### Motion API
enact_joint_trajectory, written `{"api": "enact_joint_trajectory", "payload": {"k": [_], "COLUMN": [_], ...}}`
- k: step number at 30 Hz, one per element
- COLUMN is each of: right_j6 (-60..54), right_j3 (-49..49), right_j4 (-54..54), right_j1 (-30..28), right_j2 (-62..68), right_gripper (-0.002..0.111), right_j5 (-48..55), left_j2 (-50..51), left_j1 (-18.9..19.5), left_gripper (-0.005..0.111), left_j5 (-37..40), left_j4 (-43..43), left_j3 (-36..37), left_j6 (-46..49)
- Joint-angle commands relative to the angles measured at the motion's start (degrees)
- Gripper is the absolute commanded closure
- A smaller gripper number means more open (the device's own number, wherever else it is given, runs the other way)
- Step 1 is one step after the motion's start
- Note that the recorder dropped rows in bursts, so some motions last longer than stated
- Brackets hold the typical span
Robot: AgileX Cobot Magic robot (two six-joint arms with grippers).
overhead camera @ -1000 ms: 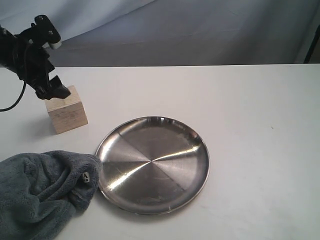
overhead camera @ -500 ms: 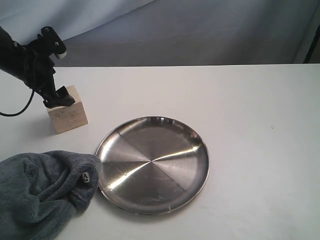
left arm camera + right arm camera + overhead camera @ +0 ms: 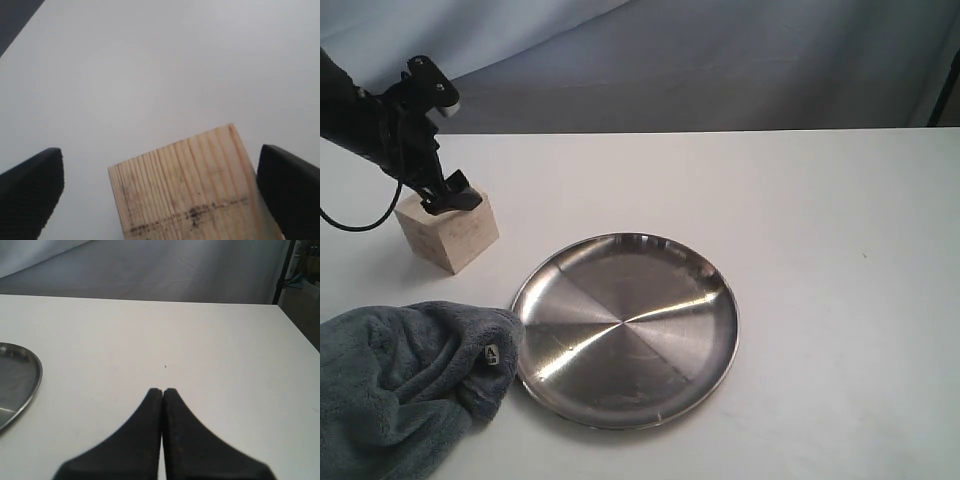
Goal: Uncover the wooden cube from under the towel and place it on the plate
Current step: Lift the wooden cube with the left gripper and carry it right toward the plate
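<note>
The pale wooden cube point(image 3: 448, 230) stands uncovered on the white table at the far left, turned corner-on. My left gripper point(image 3: 445, 195) is down over its top and open. In the left wrist view the cube point(image 3: 192, 190) lies between the two black fingers point(image 3: 30, 192): one touches its edge and the other stands apart from it. The steel plate point(image 3: 625, 330) lies in the middle, with nothing on it. The grey-blue towel point(image 3: 400, 385) is bunched at the front left, touching the plate's rim. My right gripper point(image 3: 162, 391) is shut on nothing, over bare table.
The plate's rim point(image 3: 22, 385) shows at the edge of the right wrist view. A grey backdrop hangs behind the table's far edge point(image 3: 720, 130). White tabletop stretches to the right of the plate.
My left gripper has come down and a little rightward around the cube. The cube has turned on the table, from square-on to corner-on.
</note>
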Motion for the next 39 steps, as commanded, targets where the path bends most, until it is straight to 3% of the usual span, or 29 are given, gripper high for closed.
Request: {"api": "enact_joint_trajectory", "payload": {"k": [1, 12, 39], "right_j6": [-0.16, -0.16, -0.16], "right_j3": [0.15, 0.15, 0.15], "right_j4": [0.04, 0.04, 0.04], "right_j1": [0.0, 0.0, 0.0], "right_j2": [-0.19, -0.19, -0.19], "right_gripper": [0.108, 0.108, 0.108], "right_j5": [-0.49, -0.49, -0.49], "left_j2": [0.86, -4.4, 4.74], "left_j1": [0.11, 0.11, 0.11], "left_gripper": [0.003, 0.003, 0.003], "left_j5": [-1.01, 5.25, 2.26], "left_j4": [1.08, 0.38, 1.87], "left_j3": [0.46, 0.46, 0.46], "left_j6": [-2.78, -21.74, -22.13]}}
